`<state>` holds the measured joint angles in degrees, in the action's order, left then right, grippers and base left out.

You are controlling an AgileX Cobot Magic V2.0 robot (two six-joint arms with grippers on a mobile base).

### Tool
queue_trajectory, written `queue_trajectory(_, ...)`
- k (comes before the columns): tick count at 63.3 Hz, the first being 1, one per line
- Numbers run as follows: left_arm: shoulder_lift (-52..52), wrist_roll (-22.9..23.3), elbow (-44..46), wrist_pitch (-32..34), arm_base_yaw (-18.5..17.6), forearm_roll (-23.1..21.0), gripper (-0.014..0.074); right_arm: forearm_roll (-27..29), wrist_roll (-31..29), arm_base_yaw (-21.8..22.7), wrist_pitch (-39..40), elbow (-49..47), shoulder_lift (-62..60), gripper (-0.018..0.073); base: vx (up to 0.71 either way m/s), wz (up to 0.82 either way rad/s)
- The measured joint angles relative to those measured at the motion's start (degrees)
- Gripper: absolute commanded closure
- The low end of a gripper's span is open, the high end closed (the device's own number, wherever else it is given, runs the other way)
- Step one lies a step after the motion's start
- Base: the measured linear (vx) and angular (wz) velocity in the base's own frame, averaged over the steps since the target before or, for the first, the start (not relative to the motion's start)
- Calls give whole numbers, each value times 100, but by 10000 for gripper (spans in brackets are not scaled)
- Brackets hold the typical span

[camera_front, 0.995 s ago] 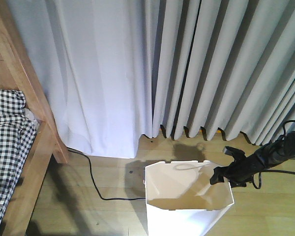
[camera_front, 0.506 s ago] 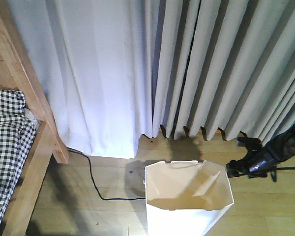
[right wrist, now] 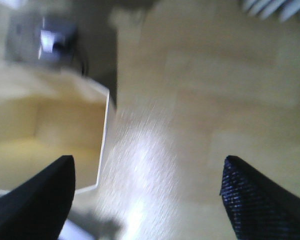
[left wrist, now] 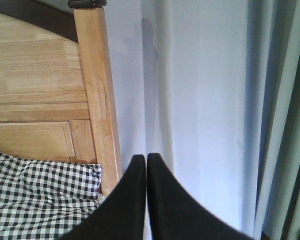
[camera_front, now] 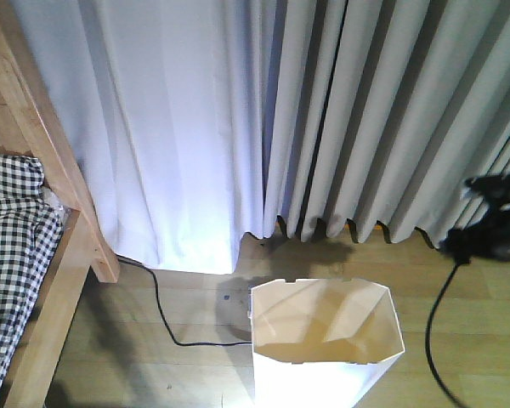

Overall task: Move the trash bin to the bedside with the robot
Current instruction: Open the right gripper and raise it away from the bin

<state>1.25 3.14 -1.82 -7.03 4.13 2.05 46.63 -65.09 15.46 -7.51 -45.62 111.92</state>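
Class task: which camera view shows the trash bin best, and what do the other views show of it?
The front-facing view: the trash bin shows its whole rim and cream inside, standing on the floor. The right wrist view catches a blurred rim corner and part of the cream inside; the left wrist view shows none of it.

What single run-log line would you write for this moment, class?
stage: bin released | trash bin: upright on floor, beside bed | right gripper: open, clear of bin | left gripper: shut, empty
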Motion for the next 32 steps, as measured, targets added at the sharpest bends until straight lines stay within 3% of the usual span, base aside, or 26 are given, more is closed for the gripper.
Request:
queue_trajectory(19,0,0,0,0,0,0,603,273,-84,0,-133,965,-3268,-17,0,0)
queue_trajectory(32,0,0,0,0,0,0,603,446,-84,-43,-823,1089,-5226,-17,0,0)
